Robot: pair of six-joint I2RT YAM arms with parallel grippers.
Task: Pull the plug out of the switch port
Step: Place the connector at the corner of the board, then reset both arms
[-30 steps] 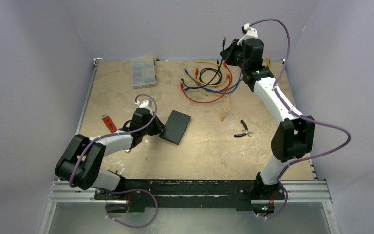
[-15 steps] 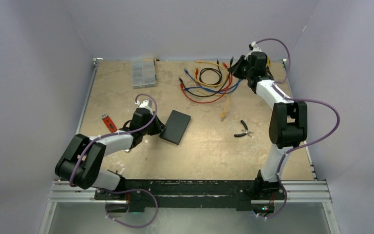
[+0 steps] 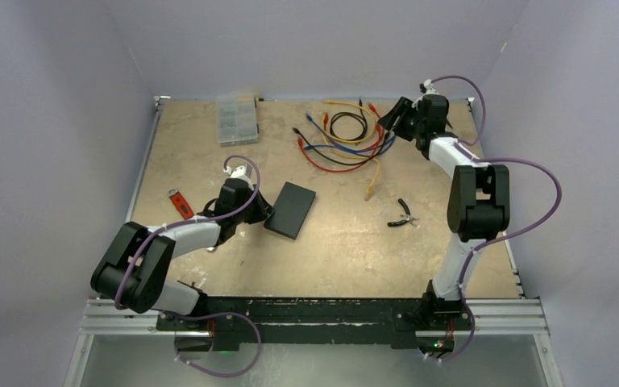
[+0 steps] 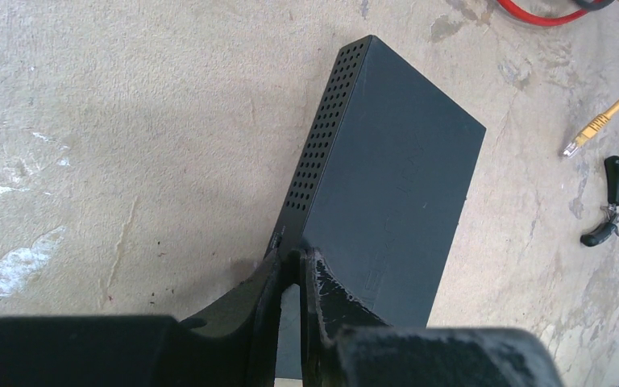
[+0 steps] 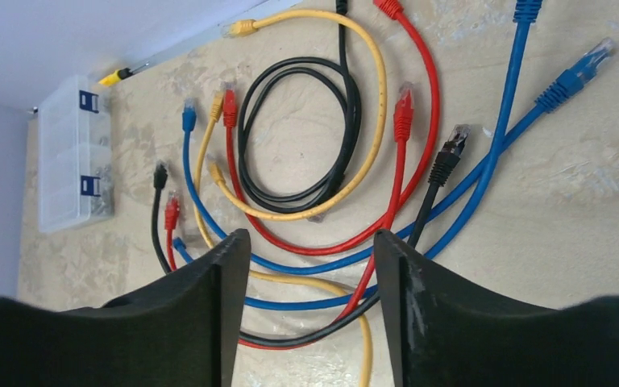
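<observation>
My left pincer (image 4: 294,258) sat with its fingers drawn almost together on the near corner of the switch (image 4: 387,169), and as far as the wrist view let me judge it was pinching that corner to steady the box. The switch lay flat on the tabletop (image 3: 338,242), its vented side turned toward the left. I could not see the row of sockets from any camera. My right pincer (image 5: 310,238) was well beyond the switch and off to its right, hovering low with its fingers spread and nothing between them. Under it lay the heap of loose patch cables (image 5: 403,121), red, blue, yellow and black, among them a black lead whose plug (image 5: 445,161) rested free on the tabletop. No cable ran to the switch in the overhead view, so I judged the pull itself done and the work at its closing step, with the lead laid among the others. Which plug had been the one in the port I could not tell. To the right of the switch, apart from it, lay the small pliers (image 3: 404,215). The next move, as I read it, called for lifting the right arm straight up so no finger snagged a loop, then easing the left pincer off the switch without dragging it.
</observation>
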